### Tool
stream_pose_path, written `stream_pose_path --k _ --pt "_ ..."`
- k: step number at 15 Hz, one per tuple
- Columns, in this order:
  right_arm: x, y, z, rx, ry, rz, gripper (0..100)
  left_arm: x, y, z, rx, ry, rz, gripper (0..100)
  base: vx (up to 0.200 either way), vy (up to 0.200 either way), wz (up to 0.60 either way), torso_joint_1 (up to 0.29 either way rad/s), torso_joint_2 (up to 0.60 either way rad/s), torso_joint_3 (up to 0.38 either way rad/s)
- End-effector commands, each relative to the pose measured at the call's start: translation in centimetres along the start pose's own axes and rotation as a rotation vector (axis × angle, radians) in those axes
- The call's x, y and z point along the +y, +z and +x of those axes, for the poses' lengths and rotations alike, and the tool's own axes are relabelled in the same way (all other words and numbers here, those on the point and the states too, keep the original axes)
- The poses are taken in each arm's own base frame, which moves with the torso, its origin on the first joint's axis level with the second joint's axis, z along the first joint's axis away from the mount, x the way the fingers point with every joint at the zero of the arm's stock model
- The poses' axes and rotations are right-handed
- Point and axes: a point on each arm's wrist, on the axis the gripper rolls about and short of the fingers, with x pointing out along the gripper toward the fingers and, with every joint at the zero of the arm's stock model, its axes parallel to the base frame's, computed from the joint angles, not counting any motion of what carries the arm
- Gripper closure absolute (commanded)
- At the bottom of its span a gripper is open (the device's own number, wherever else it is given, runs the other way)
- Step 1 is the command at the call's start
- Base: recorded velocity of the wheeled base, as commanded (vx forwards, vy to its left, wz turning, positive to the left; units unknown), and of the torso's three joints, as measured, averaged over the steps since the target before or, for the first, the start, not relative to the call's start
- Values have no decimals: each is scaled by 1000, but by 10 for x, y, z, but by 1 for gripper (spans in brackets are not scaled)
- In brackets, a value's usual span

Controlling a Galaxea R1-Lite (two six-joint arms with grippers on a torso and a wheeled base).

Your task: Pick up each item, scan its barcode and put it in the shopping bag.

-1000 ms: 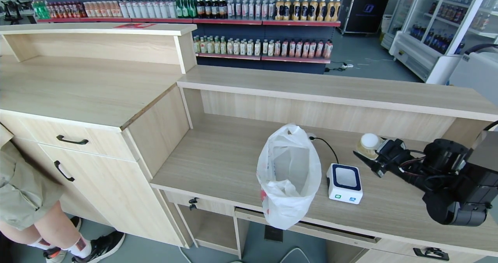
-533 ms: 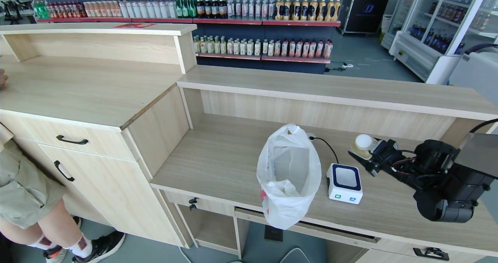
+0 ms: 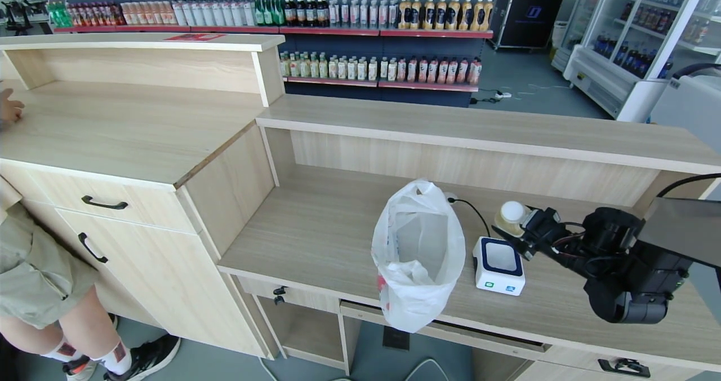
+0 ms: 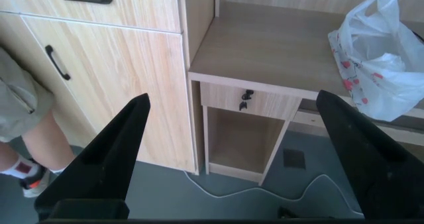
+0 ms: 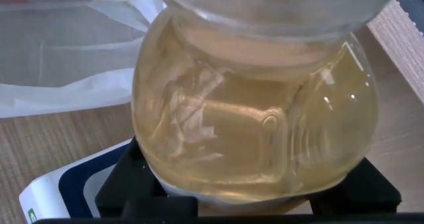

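My right gripper (image 3: 515,231) is clamped on the bottle (image 3: 510,216) — liquid-filled, so I judge it heavy, rigid and slippery; hold the body squarely. Left gripper (image 4: 232,97) stands apart.

Clear bottle (image 5: 255,131) of pale yellow liquid gripped in black jaws; white-and-blue scanner (image 5: 66,187) on worktop (image 5: 53,134), plastic bag (image 5: 59,58) beyond.
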Motion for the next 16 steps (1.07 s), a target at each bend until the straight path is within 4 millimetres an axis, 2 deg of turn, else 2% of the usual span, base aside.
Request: stream_pose_path --k 1,16 --pt "5 -3 2 1 10 4 100 0 0 0 0 0 0 0 0 0 0 0 0 0" --pt "14 -3 21 -34 19 -15 100 0 0 0 0 0 0 0 0 0 0 0 0 0"
